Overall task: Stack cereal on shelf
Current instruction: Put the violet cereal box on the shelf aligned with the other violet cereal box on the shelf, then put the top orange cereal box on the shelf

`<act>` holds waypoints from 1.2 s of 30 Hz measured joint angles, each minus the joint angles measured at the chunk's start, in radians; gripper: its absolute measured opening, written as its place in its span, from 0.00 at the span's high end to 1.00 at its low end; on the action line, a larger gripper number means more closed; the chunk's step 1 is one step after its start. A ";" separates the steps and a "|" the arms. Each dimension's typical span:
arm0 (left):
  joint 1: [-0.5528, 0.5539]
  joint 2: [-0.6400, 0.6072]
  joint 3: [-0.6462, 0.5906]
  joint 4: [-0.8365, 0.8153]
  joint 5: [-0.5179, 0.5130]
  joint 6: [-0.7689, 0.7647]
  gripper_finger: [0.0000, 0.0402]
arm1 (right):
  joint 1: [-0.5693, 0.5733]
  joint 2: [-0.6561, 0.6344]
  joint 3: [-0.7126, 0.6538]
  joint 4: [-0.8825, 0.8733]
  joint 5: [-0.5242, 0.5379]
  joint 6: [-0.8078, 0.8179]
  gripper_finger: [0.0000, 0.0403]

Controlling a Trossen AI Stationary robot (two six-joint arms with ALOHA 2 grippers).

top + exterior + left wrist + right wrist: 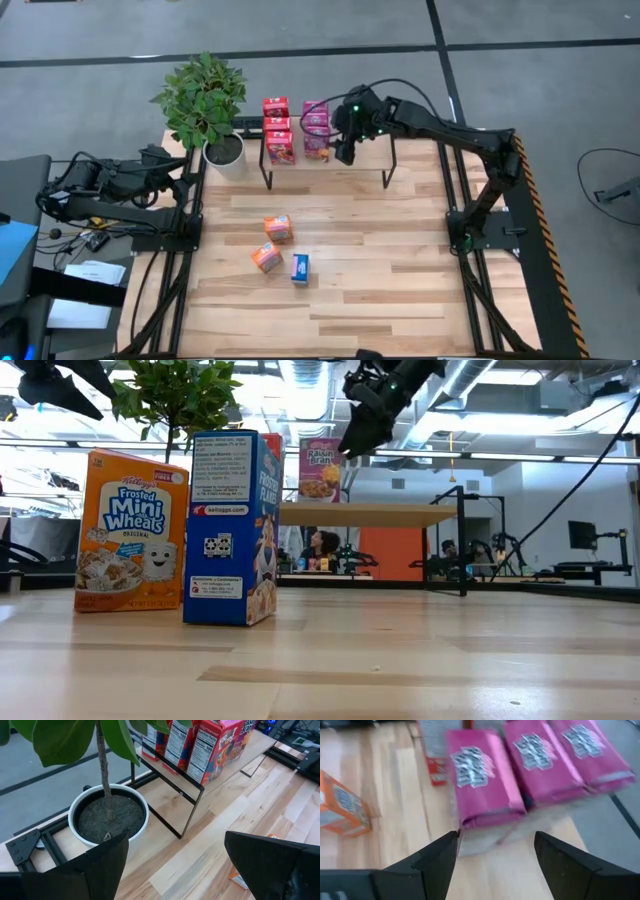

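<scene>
Pale wood planks make up the worktop point(400, 260), and the left arm lies folded at its far-left edge, its left gripper point(185, 180) held up beside the white pot of a potted plant point(205, 105). Its wrist view shows the jaws spread wide with nothing between them, the pot's soil just ahead and the shelf's black leg and red cartons beyond.

Further right, three boxes stand loose on the worktop: two orange cereal boxes point(278, 228) and a blue cereal box point(300, 267), near one another and well apart from the shelf. The low view reads their fronts, Frosted Mini Wheats point(132, 530) and Frosted Flakes point(236, 528), which the high view cannot; one orange box is hidden there.

At the back edge stands the shelf point(380, 145), a light board on thin black legs. Red cereal boxes point(277, 128) line its left end, with magenta cereal boxes point(317, 130) just beside them.

The right arm reaches in from its base on the right, elbow raised, forearm stretched leftward over the shelf. The right gripper point(347, 140) hangs above the board, just right of the magenta boxes. Its wrist view shows the jaws open and empty, three magenta packs point(485, 780) lying side by side ahead, blurred, one orange box at the edge.

In the low view only the gripper's dark tip point(368, 420) shows, near a Raisin Bran box point(322, 468) on the shelf.
</scene>
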 joint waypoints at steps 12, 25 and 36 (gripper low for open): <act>0.000 0.000 0.000 -0.014 0.003 -0.002 0.20 | 0.044 0.000 0.184 -0.337 0.021 0.043 0.28; 0.000 0.000 0.000 -0.024 0.032 -0.003 0.20 | 0.434 0.021 0.187 -0.472 -0.166 0.237 0.28; 0.000 0.000 0.000 -0.024 0.079 0.027 0.20 | 0.648 0.018 0.004 0.245 -0.074 -0.085 0.28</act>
